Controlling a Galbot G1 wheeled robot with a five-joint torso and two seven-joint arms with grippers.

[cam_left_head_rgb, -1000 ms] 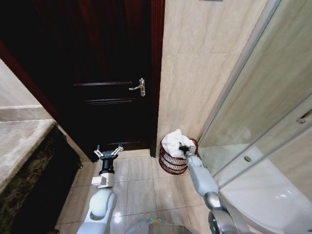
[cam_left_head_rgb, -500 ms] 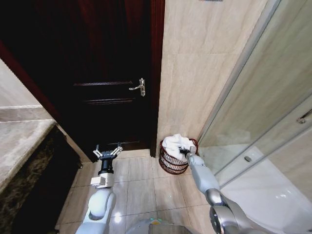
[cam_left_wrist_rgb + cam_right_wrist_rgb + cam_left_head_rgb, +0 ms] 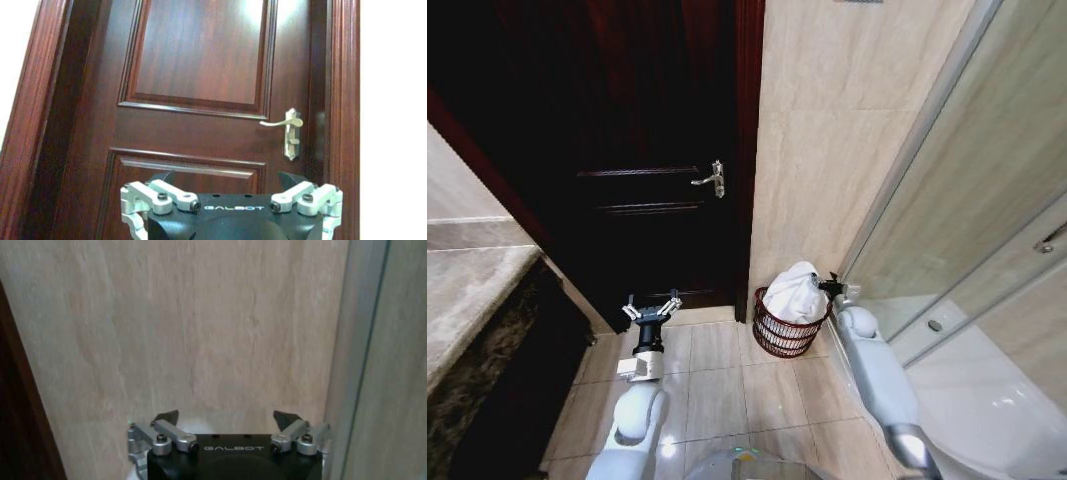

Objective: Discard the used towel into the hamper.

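right claw [image 3: 832, 287] lifted off towel [image 3: 793, 292] | wide, "galbot" | towel in hamper [image 3: 777, 335]

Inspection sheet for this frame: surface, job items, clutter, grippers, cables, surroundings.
Surface: beige tiled floor, glossy.
Job's things: white towel heaped in the hamper, rising above its rim; hamper stands on the floor by the wall beside the door.
Clutter: nothing seen.
Grippers: right gripper open, beside the towel at the hamper's shower side, holding nothing; left gripper open, idle, facing the door.
Cables: nothing seen.
Surroundings: dark wooden door shut, metal handle; glass shower screen; stone counter.
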